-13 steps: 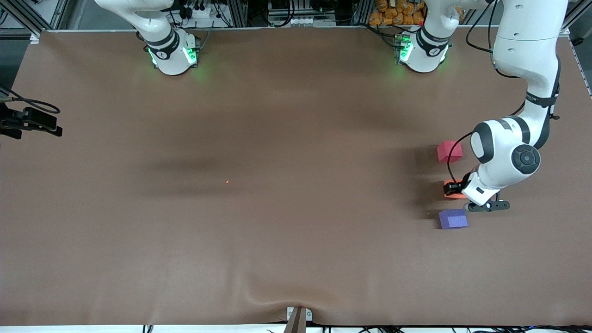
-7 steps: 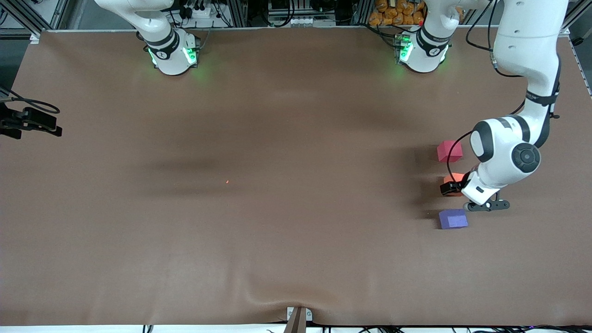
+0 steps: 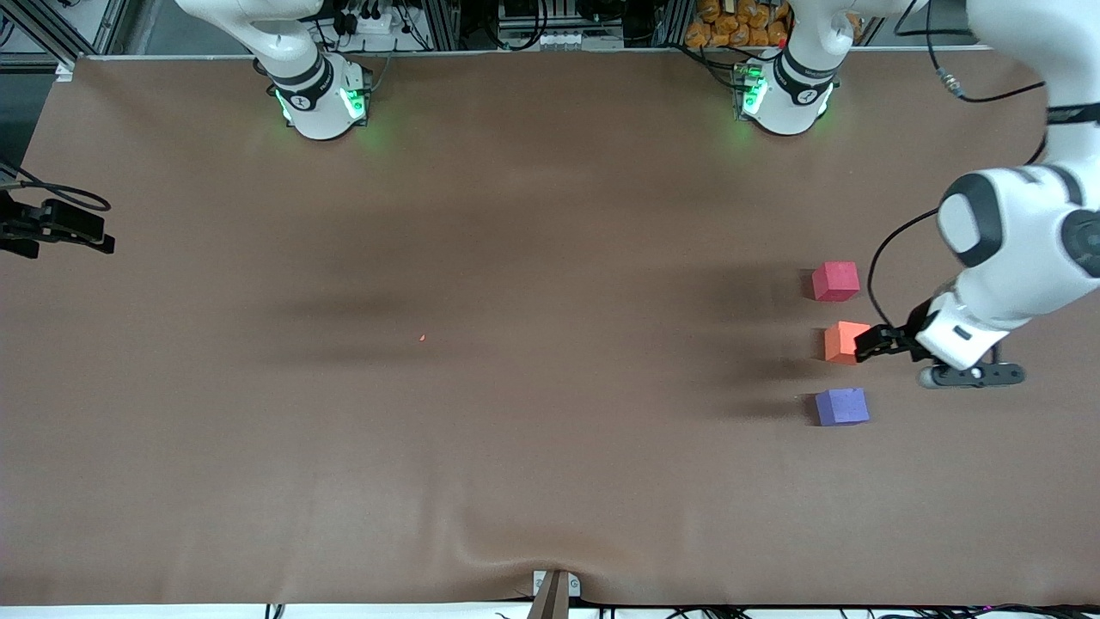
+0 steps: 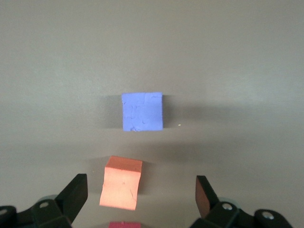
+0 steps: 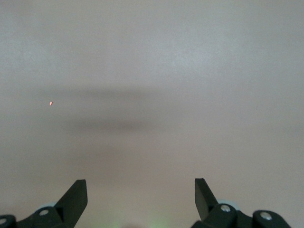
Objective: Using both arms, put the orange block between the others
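The orange block (image 3: 846,342) rests on the table between the pinkish-red cube (image 3: 835,281) and the purple-blue cube (image 3: 841,407), the three in a line and apart from one another. My left gripper (image 3: 876,342) hangs open well above the table beside the orange block, toward the left arm's end, touching nothing. In the left wrist view the orange block (image 4: 121,183) lies free below the open left gripper (image 4: 140,185), with the purple-blue cube (image 4: 142,111) close by and an edge of the pinkish-red cube (image 4: 124,224) showing. My right gripper (image 5: 140,184) waits open over bare table.
A brown mat (image 3: 516,430) covers the table. A tiny red speck (image 3: 422,337) lies near its middle. A black device with a cable (image 3: 56,225) sits at the right arm's end. Both arm bases (image 3: 322,99) stand along the edge farthest from the front camera.
My left gripper opened and let go of the orange block, then rose and drew away toward the left arm's end. The orange block stays on the table between the two cubes.
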You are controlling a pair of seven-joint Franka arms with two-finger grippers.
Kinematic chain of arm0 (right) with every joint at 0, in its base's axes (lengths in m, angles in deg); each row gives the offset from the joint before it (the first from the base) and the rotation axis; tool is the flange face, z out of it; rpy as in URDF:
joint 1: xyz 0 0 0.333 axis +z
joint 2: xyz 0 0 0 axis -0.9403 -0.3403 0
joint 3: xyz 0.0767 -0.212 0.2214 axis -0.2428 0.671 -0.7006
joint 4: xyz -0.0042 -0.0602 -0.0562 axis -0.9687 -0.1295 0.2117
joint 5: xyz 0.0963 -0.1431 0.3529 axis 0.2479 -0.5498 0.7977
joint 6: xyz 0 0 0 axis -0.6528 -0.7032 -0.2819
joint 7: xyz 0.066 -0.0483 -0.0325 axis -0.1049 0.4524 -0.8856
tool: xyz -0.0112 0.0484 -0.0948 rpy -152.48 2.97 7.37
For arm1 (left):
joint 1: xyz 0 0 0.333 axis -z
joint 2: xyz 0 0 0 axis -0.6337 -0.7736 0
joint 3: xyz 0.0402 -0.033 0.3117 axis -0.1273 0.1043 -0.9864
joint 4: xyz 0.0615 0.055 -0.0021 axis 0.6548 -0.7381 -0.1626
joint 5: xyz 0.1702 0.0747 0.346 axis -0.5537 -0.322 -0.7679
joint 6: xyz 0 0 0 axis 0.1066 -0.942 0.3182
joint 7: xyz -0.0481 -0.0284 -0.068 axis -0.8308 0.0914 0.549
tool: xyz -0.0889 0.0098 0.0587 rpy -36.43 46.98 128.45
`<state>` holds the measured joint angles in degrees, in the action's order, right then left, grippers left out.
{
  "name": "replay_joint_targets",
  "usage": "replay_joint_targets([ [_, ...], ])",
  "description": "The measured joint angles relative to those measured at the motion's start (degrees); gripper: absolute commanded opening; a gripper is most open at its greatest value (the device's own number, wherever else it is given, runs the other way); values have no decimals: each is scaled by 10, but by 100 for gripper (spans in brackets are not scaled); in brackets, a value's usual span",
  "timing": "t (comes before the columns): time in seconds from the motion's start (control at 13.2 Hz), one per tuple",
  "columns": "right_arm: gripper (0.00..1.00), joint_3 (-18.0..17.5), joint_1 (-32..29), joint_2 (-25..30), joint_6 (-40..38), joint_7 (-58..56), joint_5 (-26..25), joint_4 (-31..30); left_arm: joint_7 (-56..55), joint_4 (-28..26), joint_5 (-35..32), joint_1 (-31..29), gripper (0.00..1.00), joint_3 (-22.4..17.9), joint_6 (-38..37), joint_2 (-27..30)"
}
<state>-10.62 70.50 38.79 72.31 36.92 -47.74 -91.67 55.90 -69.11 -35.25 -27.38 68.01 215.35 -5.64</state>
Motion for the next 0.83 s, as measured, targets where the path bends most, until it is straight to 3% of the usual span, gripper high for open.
replay_joint_targets([
  [0.38,100,0,0,0,0,0,0,0,-37,143,-43,0,100,-1,-168,12],
  [0.83,100,3,-1,0,0,0,0,1,-118,233,-47,30,100,3,-298,18],
])
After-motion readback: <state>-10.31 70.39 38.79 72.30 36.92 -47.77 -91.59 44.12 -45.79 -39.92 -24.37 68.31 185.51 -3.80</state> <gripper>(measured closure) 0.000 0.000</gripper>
